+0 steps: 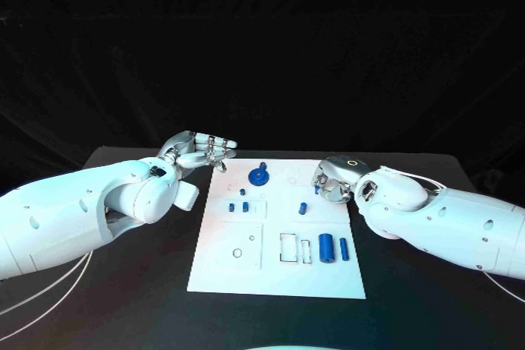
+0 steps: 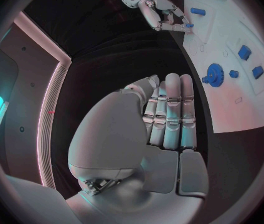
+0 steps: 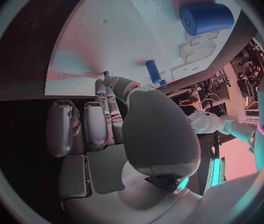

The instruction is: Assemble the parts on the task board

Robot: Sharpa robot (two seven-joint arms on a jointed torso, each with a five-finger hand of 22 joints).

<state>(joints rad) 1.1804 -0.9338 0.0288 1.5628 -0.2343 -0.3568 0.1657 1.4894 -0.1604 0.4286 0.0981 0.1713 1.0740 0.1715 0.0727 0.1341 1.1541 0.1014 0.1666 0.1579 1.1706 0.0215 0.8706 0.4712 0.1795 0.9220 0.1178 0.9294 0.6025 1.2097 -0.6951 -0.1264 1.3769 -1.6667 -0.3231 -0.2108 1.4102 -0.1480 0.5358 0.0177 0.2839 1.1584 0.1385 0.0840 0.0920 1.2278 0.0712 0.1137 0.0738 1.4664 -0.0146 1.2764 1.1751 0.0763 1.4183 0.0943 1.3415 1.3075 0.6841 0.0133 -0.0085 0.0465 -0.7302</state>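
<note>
While the right hand reaches down at the far right part of the task board, its fingertips pinch a small blue peg just above the white surface, and the job now, by the look of it, is to bring that peg upright over its hole and lower it straight, without letting it tilt or slip in so light a grip. Easing the pinch only once the peg sits firm would be the sound course, and the wrist should stay clear of the short blue pin standing just nearer the robot. Off the board's far left corner the left hand hovers over the black table, its fingers loosely curled and nothing in them. On the white board, a blue gear sits near the far edge, two small blue pegs stand side by side left of centre, and a thick blue cylinder lies beside a thinner blue rod toward the near right, next to outlined recesses. Most parts appear not yet seated.
</note>
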